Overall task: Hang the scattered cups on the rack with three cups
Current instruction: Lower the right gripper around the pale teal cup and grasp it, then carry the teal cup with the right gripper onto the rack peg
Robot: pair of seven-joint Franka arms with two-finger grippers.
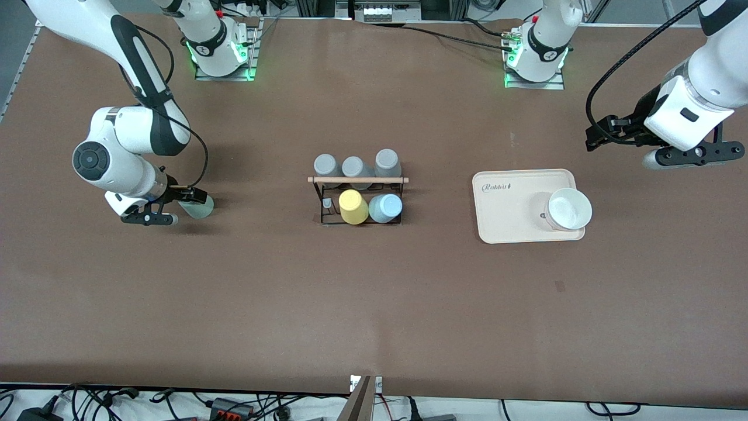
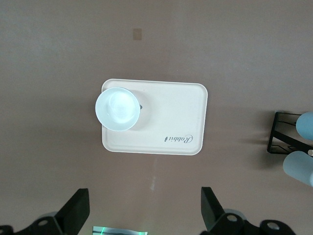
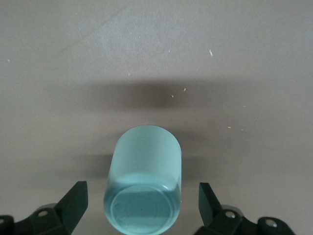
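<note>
The mint cup [image 3: 143,181] stands upside down on the tabletop [image 1: 374,304] at the right arm's end, squarely between the spread fingers of the right hand [image 3: 143,208], mouth down on the table. The left hand [image 1: 689,154], released, waits over bare tabletop near the tray [image 1: 502,202].

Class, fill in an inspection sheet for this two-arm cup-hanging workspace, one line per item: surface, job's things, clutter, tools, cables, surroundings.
Surface: brown table, bare in the half nearer the camera.
Job's things: rack mid-table with three grey cups, a yellow cup and a blue cup; mint cup standing upside down toward the right arm's end.
Clutter: cream tray holding a white bowl.
Tools: right tool open around the mint cup, no contact seen; left tool open, waiting above the table near the tray.
Cables: black cables near the arm bases.
Surroundings: wires along the table's near edge.
</note>
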